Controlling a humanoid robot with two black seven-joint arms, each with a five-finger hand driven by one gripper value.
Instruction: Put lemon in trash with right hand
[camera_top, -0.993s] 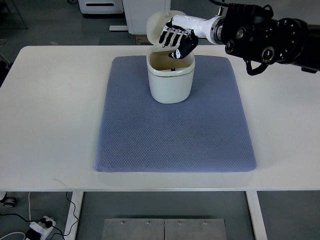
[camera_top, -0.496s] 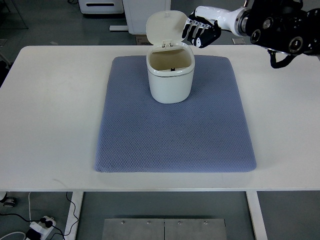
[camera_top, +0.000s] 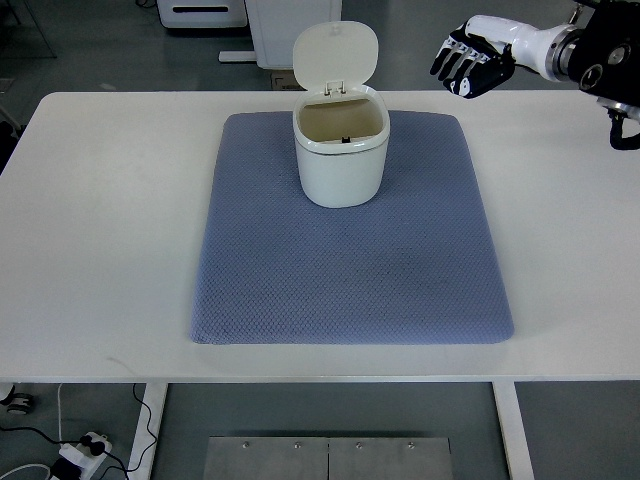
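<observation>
A blue-grey mat (camera_top: 350, 260) is lying across the middle of the white table (camera_top: 100, 230). Toward the mat's far edge a cream trash bin (camera_top: 341, 160) is standing upright, its hinged lid (camera_top: 335, 52) tipped up and back so the mouth is showing. The inside is looking dim and brownish; the lemon is not showing anywhere, and whether it is lying at the bottom cannot be told. Farther back and well off to the right, the right hand (camera_top: 472, 62) is hovering above the table's far edge, fingers (camera_top: 455, 60) loosely curled, gripping nothing and touching nothing.
</observation>
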